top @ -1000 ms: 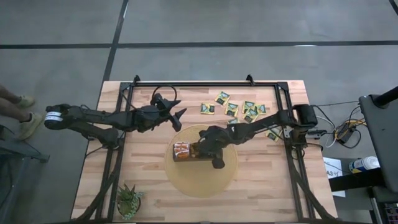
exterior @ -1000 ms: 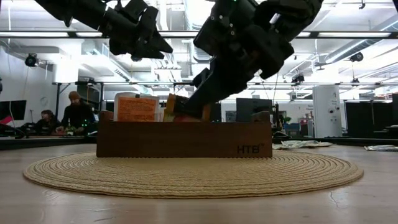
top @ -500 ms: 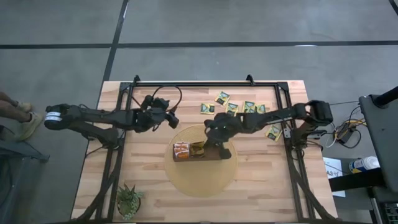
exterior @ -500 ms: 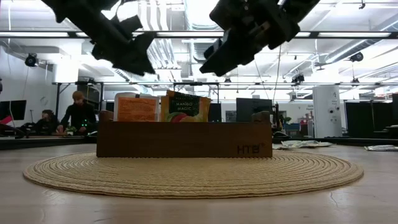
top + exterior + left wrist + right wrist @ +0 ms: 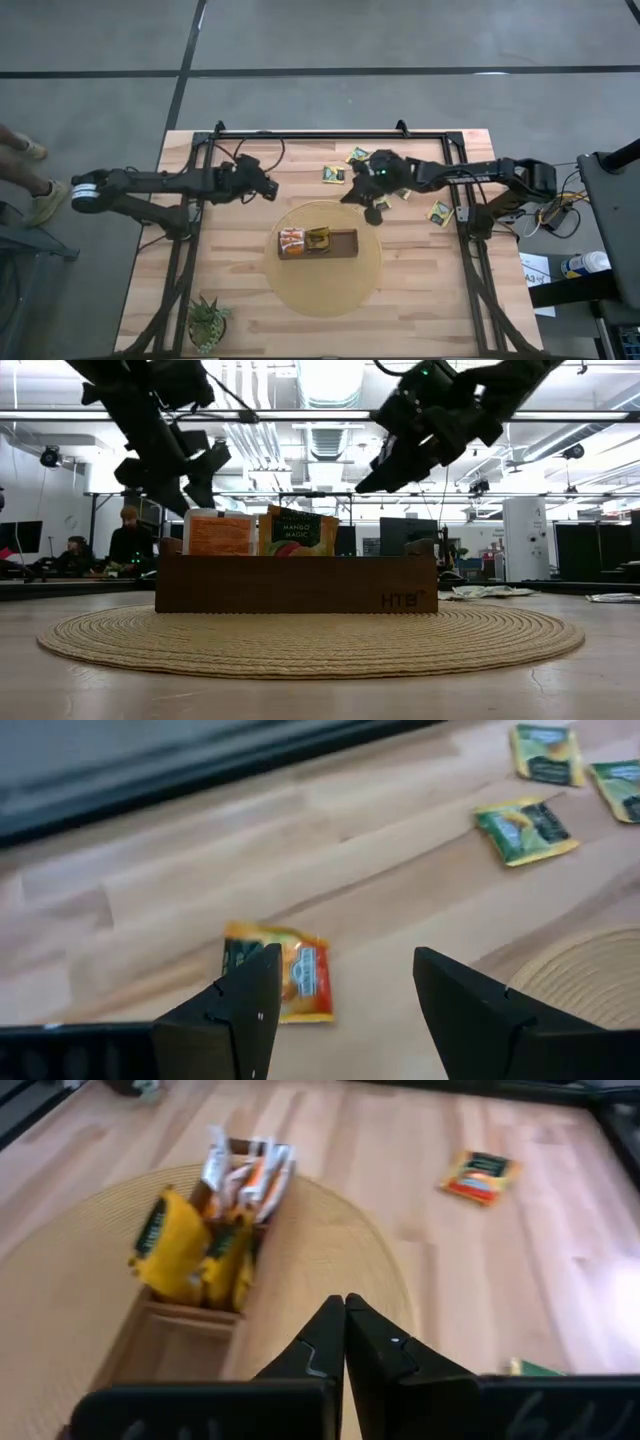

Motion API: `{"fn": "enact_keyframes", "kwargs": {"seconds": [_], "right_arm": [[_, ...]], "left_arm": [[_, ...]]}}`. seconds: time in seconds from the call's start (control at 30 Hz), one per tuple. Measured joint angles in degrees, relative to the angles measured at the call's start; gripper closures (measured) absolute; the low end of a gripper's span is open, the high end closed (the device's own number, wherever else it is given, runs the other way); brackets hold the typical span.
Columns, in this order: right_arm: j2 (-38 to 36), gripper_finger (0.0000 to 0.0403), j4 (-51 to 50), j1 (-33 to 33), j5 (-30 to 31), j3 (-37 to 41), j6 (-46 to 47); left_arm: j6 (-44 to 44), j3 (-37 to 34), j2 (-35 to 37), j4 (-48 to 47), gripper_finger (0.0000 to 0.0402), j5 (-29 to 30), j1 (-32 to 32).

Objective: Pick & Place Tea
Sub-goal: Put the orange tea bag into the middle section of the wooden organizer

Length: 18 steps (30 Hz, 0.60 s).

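Observation:
The tea is small square sachets. Several stand upright in the left end of the dark wooden box (image 5: 318, 243), orange ones (image 5: 219, 534) beside a green-and-yellow one (image 5: 297, 531). Others lie flat on the table at the far right (image 5: 334, 174). A red-orange sachet (image 5: 285, 982) lies flat on the wood just ahead of my left gripper (image 5: 345, 960), which is open, tilted down and holds nothing (image 5: 271, 189). My right gripper (image 5: 345, 1315) is shut and empty, above the mat's far edge (image 5: 352, 196) and right of the box (image 5: 378, 478).
The box sits on a round woven mat (image 5: 322, 290). A small green spiky plant (image 5: 208, 322) stands at the near left corner. A black frame runs along the table's edges (image 5: 330, 131). One sachet (image 5: 440, 211) lies near the right rail.
My right gripper has risen off the box and gone toward the table's far right, staying shut. The green-and-yellow sachet now stands upright in the box beside the orange ones. My left gripper has tipped downward, rolled and sunk a little, drawing slightly toward the table's left.

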State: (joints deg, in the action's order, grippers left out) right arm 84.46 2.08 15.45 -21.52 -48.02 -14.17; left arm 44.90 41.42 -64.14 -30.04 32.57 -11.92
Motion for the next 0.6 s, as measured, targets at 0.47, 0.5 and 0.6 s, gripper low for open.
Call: {"fn": "enact_keyframes", "kwargs": {"seconds": [0.47,0.5,0.6], "right_arm": [[-9.15,0.0394,5.42,6.6,-0.19,9.94,0.22],[-9.51,0.0394,6.1,6.82,-0.18,10.57,0.25],[-10.33,0.0394,7.23,7.21,-0.17,12.07,0.25]], "left_arm": [[1.23,-0.45,-0.2,-3.52,0.0182,-13.69,-18.05],[1.01,-0.45,-0.2,-3.52,0.0182,-13.99,-18.49],[0.34,-0.45,-0.71,-3.45,0.0182,-14.36,-19.05]]}}
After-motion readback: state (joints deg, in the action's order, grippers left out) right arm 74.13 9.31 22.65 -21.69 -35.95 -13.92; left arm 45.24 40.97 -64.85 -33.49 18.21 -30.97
